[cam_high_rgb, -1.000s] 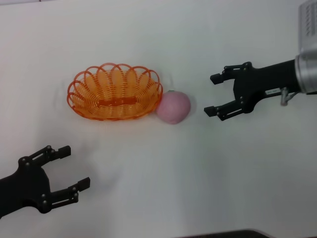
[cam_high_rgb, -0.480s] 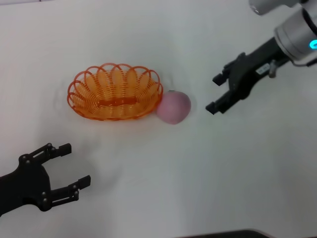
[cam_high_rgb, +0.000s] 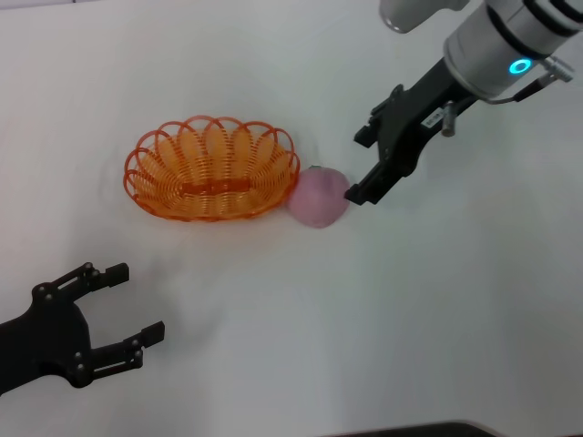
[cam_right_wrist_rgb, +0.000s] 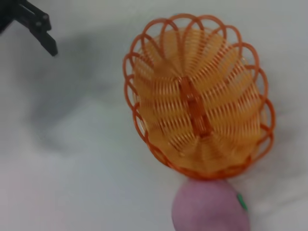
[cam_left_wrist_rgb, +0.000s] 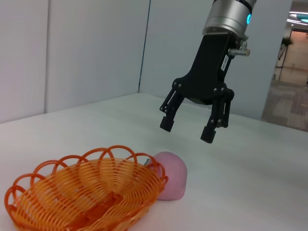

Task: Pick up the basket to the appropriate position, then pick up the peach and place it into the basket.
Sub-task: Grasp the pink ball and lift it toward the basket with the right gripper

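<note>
The orange basket (cam_high_rgb: 211, 187) stands empty left of the table's middle. The pink peach (cam_high_rgb: 317, 198) lies against its right end, touching the rim. My right gripper (cam_high_rgb: 359, 167) is open and empty, just right of the peach and above it, fingers pointing down. The left wrist view shows it (cam_left_wrist_rgb: 187, 130) hovering over the peach (cam_left_wrist_rgb: 171, 175), apart from it, with the basket (cam_left_wrist_rgb: 86, 202) in front. The right wrist view looks down on the basket (cam_right_wrist_rgb: 197, 96) and the peach (cam_right_wrist_rgb: 209, 207). My left gripper (cam_high_rgb: 137, 303) is open and empty at the near left.
The white table (cam_high_rgb: 437, 309) is bare to the right of and in front of the peach. Its dark front edge (cam_high_rgb: 428, 428) shows at the bottom. Grey walls stand behind the table in the left wrist view.
My right gripper has moved left and tipped downward, from well right of the peach to just above its right side. The left arm, basket and peach have not moved.
</note>
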Controlling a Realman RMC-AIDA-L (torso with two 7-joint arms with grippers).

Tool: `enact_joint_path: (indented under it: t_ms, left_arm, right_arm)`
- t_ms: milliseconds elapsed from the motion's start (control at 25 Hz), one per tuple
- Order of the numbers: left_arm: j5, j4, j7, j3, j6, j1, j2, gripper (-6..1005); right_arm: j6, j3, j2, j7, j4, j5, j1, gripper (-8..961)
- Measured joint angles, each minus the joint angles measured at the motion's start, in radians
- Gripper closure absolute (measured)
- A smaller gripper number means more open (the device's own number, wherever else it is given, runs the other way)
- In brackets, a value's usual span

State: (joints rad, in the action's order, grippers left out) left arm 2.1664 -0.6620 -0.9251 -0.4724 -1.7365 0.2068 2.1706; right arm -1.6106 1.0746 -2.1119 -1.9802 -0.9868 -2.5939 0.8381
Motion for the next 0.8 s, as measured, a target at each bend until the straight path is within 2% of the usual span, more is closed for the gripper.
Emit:
enact_joint_path:
  t_ms: [240,800]
  left_arm:
    - [-0.002,-0.001,0.000,0.000,0.001,0.001,0.000,126]
    - [-0.004,0.003,0.002,0.000,0.010,-0.004,0.000,127]
  right_arm:
    - [0.053,0.054,0.006,-0.009,0.053,0.074,-0.002,7]
    - [0.217,0.172,0.010,-0.011,0.187,0.122,0.015,15]
